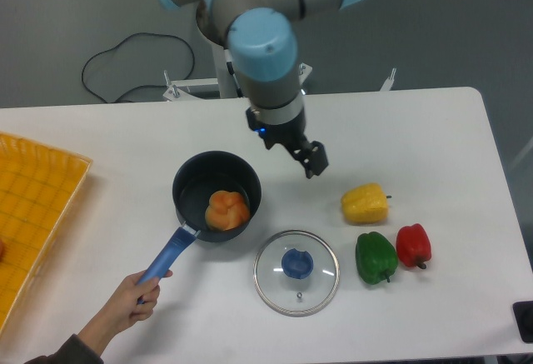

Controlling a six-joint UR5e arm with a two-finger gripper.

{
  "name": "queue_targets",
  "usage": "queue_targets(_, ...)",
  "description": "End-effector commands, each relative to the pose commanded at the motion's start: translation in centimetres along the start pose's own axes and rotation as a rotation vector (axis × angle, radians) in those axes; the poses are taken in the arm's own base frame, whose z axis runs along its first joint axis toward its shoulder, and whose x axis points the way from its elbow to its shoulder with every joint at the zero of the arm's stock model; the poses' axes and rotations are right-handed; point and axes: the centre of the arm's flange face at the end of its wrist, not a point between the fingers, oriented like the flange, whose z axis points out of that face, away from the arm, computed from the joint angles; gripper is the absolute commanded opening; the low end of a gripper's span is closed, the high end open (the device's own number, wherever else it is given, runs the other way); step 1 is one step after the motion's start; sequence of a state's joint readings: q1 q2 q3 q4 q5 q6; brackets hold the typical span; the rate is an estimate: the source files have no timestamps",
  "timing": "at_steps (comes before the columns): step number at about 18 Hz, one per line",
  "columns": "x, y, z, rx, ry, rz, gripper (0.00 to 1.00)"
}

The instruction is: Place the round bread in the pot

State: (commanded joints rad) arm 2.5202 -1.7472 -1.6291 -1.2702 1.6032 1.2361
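Already resting in the pot (pixel 216 192), the round bread (pixel 226 210) looks light, soft, best pinched across its lobes; the empty hand (pixel 315 162) is open.

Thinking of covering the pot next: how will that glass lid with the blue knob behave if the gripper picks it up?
The glass lid lies flat on the table, so only its blue knob looks graspable. Its smooth glass probably slips, and may break if dropped. Held by the knob, the wide disc could tilt.
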Motion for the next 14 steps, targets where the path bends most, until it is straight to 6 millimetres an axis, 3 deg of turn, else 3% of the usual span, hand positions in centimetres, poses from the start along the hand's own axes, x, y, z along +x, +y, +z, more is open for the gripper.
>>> queue_targets(8,-5.7,4.3,0.8,0.022,0.002,-0.017,1.0)
queue_targets(12,-7.8,6.6,2.4,0.044,0.026,0.016,1.0)
queue_targets(14,-8.3,7.4,2.2,0.047,0.023,0.02,1.0)
